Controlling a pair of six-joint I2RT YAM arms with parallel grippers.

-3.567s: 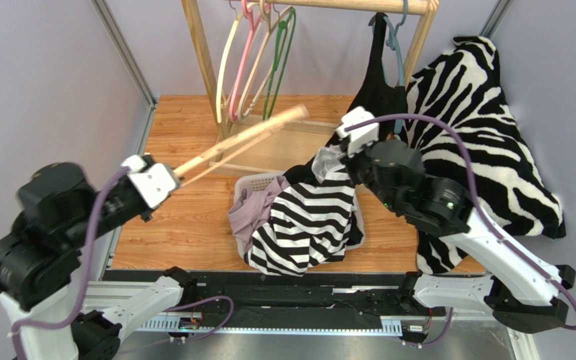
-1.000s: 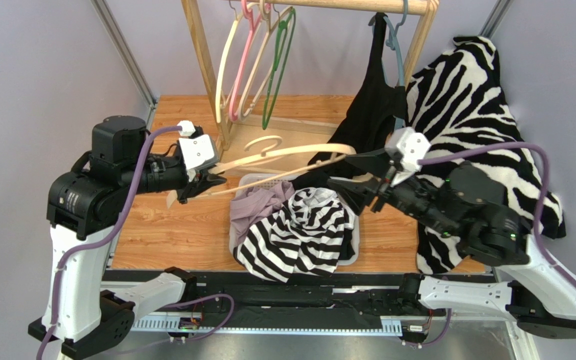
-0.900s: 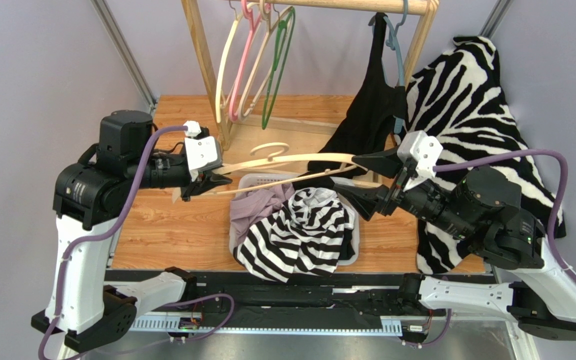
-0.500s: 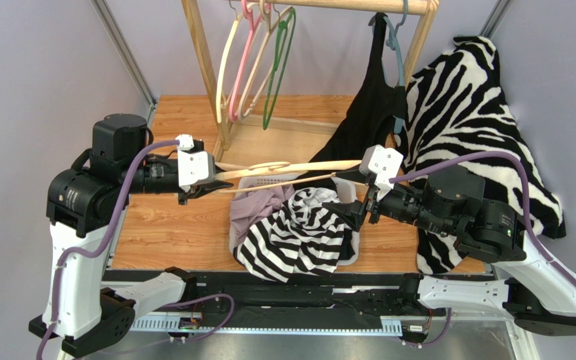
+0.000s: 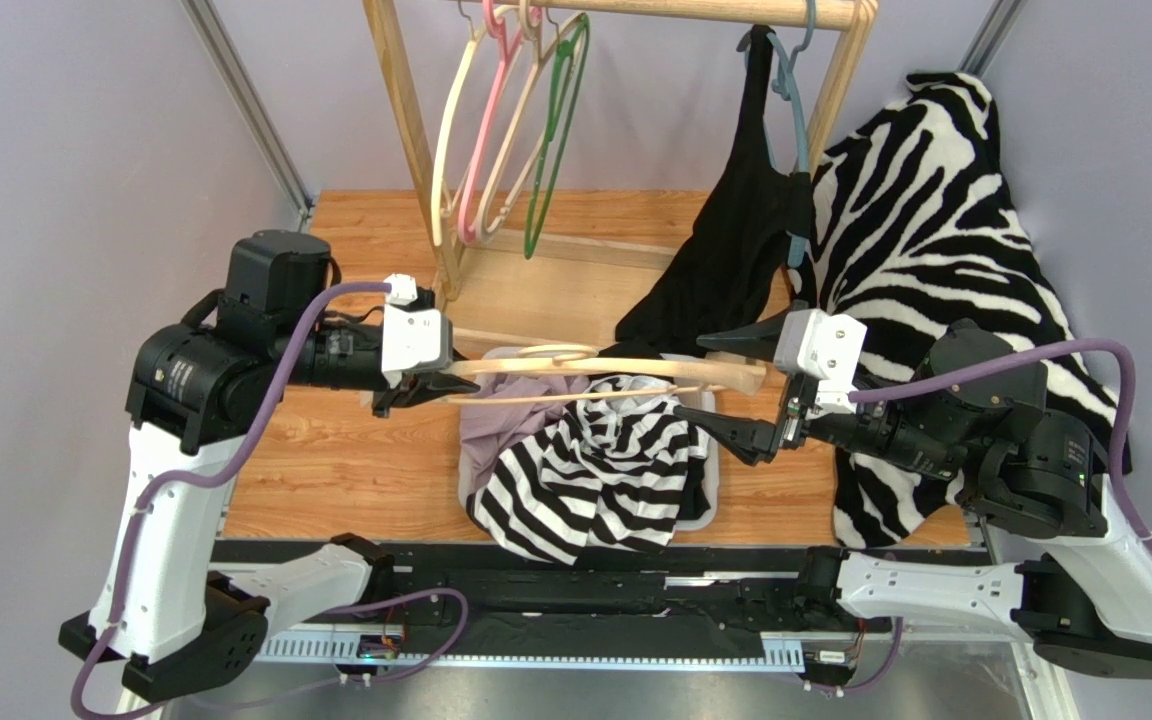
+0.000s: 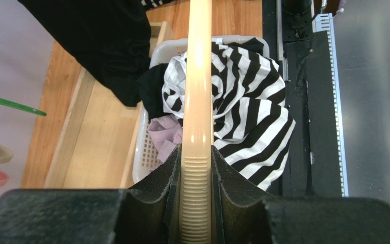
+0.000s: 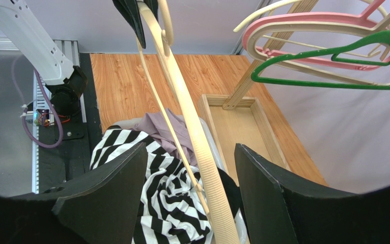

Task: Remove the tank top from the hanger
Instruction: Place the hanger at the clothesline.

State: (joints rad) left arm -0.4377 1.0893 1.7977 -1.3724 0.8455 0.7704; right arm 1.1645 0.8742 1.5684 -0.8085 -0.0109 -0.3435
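Note:
The black-and-white striped tank top (image 5: 597, 465) lies crumpled in a white basket (image 6: 141, 152), off the hanger. The bare beige hanger (image 5: 597, 365) hangs level just above it. My left gripper (image 5: 440, 383) is shut on the hanger's left end; in the left wrist view the ribbed hanger arm (image 6: 197, 127) is pinched between the jaws of the left gripper (image 6: 197, 152). My right gripper (image 5: 748, 393) stands open around the hanger's right end. In the right wrist view the hanger arm (image 7: 192, 132) runs between the spread fingers of the right gripper (image 7: 191, 147), which do not pinch it.
A lilac garment (image 5: 515, 405) shares the basket. Behind it stands a wooden rack with cream, pink and green hangers (image 5: 515, 120) and a black garment (image 5: 748, 195) on a teal hanger. A zebra-print cloth (image 5: 958, 225) covers the right side. The rack's wooden base tray (image 5: 537, 285) lies behind the basket.
The hanger has come down flatter over the basket. My left gripper shifted right with it. My right gripper moved to the hanger's right end and its jaws have opened wide.

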